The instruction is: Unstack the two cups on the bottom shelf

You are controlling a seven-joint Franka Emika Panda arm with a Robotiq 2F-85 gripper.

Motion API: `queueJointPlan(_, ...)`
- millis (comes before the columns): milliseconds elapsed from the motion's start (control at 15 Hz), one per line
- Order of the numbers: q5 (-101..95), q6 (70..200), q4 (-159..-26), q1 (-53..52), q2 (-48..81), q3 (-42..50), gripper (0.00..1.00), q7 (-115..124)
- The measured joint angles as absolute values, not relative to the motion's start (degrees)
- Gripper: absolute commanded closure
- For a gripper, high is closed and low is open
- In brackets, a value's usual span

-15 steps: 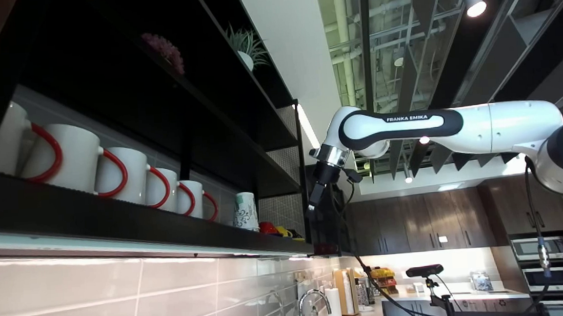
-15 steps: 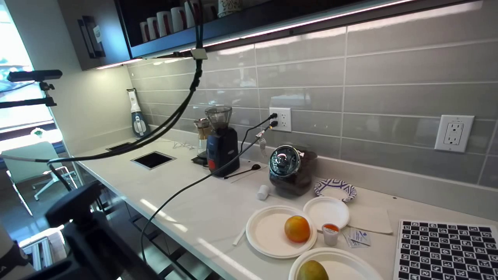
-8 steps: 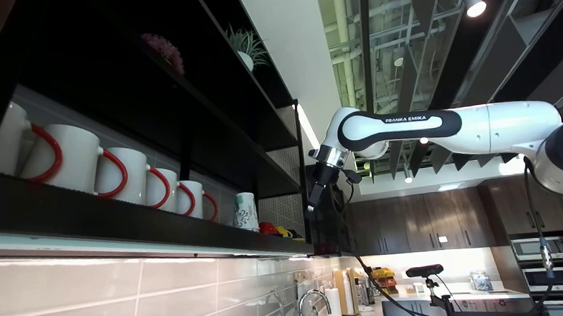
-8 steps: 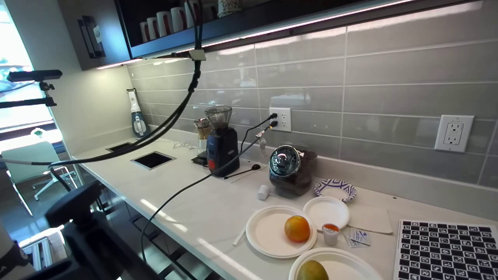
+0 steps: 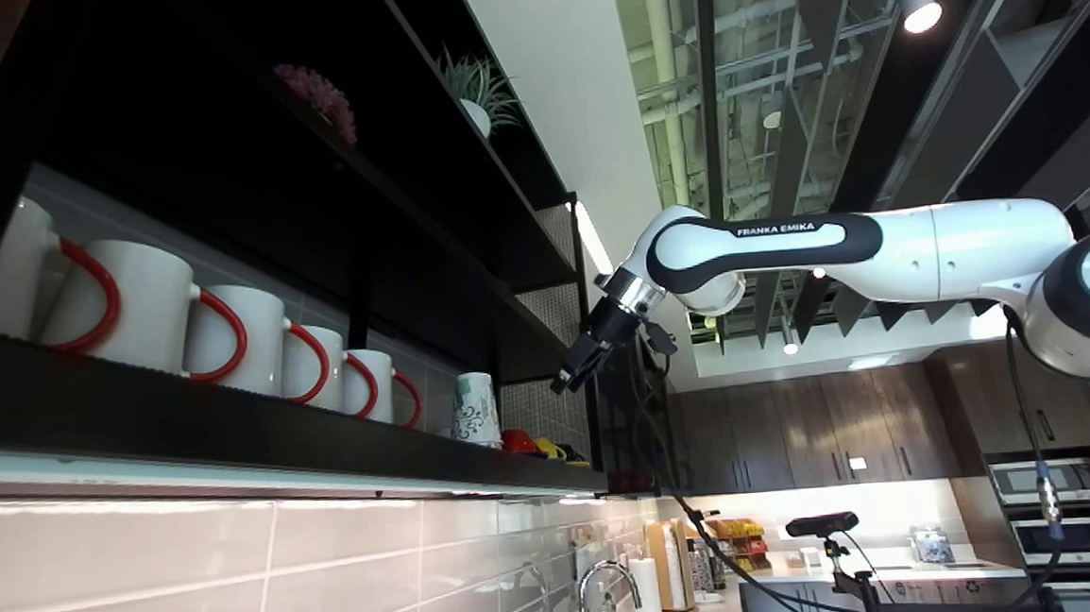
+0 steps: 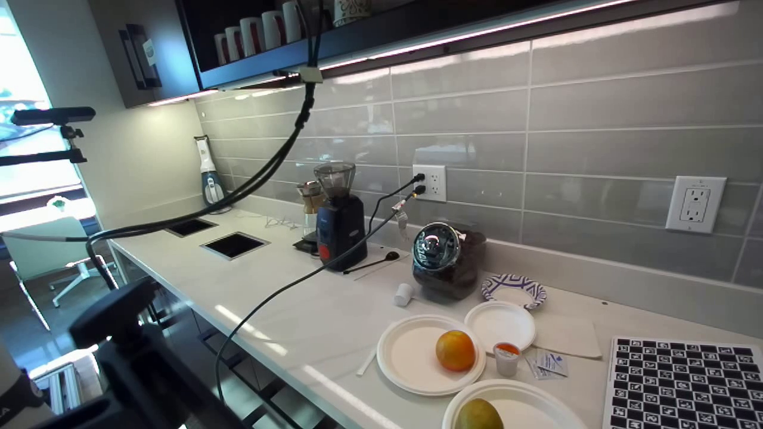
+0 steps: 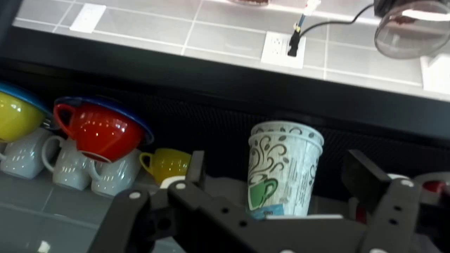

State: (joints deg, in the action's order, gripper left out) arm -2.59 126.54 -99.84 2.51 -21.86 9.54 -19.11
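Note:
The two cups point(image 7: 281, 168) are patterned whitish paper cups, one nested in the other, rims down on the bottom shelf point(image 7: 218, 80). In the wrist view, which stands upside down, two rims show and the far end is hidden behind the gripper body. In exterior views the cups point(image 5: 476, 410) stand past the mugs, and in one of them the cups point(image 6: 351, 11) are cut by the top edge. The shelf's front board shows in both exterior views point(image 5: 278, 431) point(image 6: 453, 27). My gripper point(image 7: 281, 170) is open, fingers apart on either side of the cups in view, not touching them. It hangs before the shelf point(image 5: 567, 380).
White mugs with red handles point(image 5: 235, 339) line the shelf. A red cup point(image 7: 105, 130) on a blue saucer, a yellow cup point(image 7: 168, 163) and several white mugs point(image 7: 72, 165) stand on the cups' other side. A darker board point(image 5: 466, 254) runs above. The arm's cables point(image 6: 298, 119) hang below.
In an exterior view my gripper has moved left and slightly up towards the shelf and tilted more towards level. The cables have shifted with it. The cups have not moved.

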Motion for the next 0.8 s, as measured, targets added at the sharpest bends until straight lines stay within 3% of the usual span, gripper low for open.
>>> queueJointPlan(800,6.8,143.7,-95.9,1.5,-13.4,9.5,0.0,-12.2)
